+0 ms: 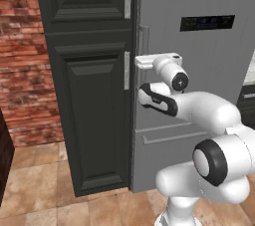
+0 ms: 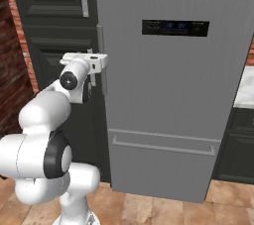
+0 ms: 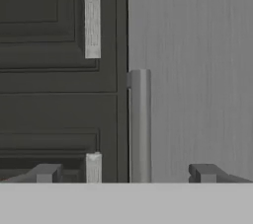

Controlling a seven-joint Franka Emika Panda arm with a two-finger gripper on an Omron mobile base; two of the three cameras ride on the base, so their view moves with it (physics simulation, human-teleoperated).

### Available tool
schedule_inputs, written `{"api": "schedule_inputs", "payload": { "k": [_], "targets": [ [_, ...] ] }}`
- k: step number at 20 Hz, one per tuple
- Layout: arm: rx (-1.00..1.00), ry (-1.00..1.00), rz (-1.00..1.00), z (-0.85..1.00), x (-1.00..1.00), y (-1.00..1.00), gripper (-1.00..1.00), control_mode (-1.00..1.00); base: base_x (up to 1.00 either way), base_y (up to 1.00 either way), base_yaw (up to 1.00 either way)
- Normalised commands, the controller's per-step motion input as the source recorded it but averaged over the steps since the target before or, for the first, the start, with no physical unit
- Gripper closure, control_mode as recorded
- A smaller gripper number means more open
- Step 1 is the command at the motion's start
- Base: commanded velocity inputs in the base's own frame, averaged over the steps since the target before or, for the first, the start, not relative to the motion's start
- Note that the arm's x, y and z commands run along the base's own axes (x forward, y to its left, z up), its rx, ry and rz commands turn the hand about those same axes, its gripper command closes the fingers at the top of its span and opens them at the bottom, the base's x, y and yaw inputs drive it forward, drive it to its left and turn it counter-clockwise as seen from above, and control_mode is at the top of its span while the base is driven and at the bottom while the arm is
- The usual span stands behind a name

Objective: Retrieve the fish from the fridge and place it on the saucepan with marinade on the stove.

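Note:
The fridge is a tall grey appliance, and its flat door is closed. A vertical grey door handle runs along the door's left edge. My gripper is open, a little short of this handle. In the hand view one dark fingertip stands on each side of the bar, with a gap between bar and tips. The fish, saucepan, marinade and stove are out of view.
A dark panelled cabinet stands tight against the fridge's left side. Left of it is a brick wall. The fridge's lower drawer has a horizontal handle. A pale counter sits to the right.

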Motion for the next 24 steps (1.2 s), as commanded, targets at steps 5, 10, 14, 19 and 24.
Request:
{"api": "schedule_inputs", "payload": {
  "k": [5, 10, 14, 19, 24],
  "targets": [
    [0.00, 0.00, 0.00, 0.13, 0.30, 0.00, -1.00, -1.00, 0.00, 0.00, 0.00],
    [0.00, 0.00, 0.00, 0.05, 0.31, 0.00, -1.00, -1.00, 0.00, 0.00, 0.00],
    [0.00, -0.04, 0.00, 0.00, 0.39, 0.00, -1.00, -1.00, 0.00, 0.00, 0.00],
    [0.00, -0.05, 0.00, 0.00, 0.37, 0.00, -1.00, -1.00, 0.00, 0.00, 0.00],
    [0.00, -0.06, 0.00, 0.00, 0.34, 0.00, -1.00, -1.00, 0.00, 0.00, 0.00]
  ]
}}
